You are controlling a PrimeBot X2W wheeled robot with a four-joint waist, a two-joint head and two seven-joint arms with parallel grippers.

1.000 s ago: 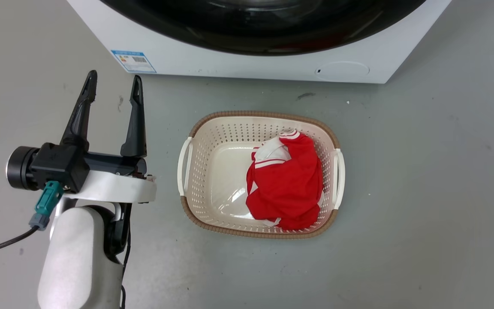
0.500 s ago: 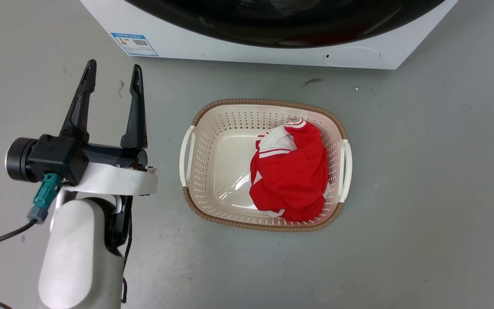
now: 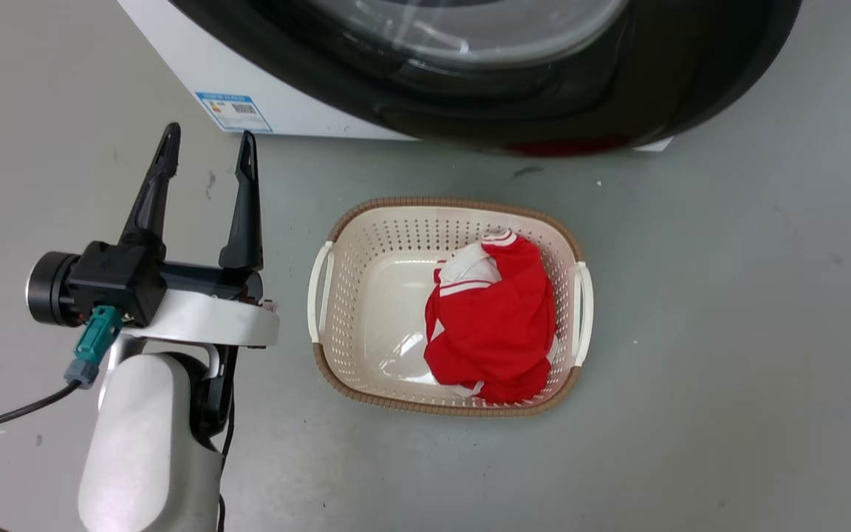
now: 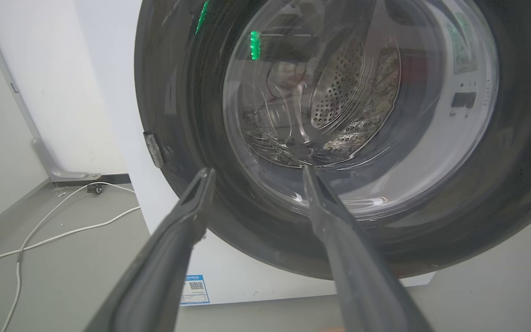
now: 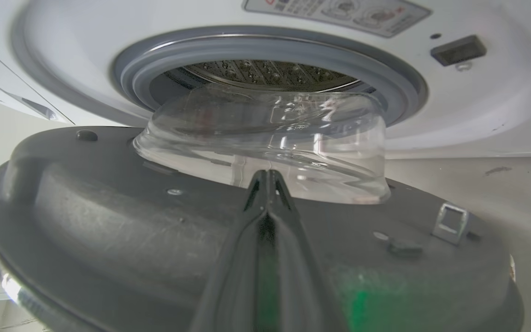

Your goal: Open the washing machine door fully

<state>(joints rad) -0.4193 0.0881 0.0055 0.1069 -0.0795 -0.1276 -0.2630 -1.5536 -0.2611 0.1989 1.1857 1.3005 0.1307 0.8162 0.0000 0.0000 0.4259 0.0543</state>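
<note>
The washing machine door [image 3: 691,89], a glossy black disc with a clear glass centre, stands partly swung out and overhangs the white machine's front at the right. In the left wrist view the door [image 4: 514,138] faces me, the steel drum showing through its glass. My left gripper [image 3: 210,134] hangs open over the floor, left of the basket and short of the door, holding nothing; its open jaws [image 4: 257,169] point at the door. My right gripper [image 5: 268,173] is shut, tips at the door's grey inner face [image 5: 109,221] below the glass bowl [image 5: 265,133]. Behind is the grey-ringed drum opening [image 5: 265,69].
A cream laundry basket [image 3: 337,244] with a red and white garment [image 3: 496,318] sits on the grey floor in front of the machine. A white cable [image 4: 62,230] runs along the floor by the wall, left of the machine. A metal latch [image 5: 450,221] sticks out of the door's inner face.
The door has swung out from the machine's front and now juts past its right side. The head camera shifted a little. My left gripper stays open in about the same place.
</note>
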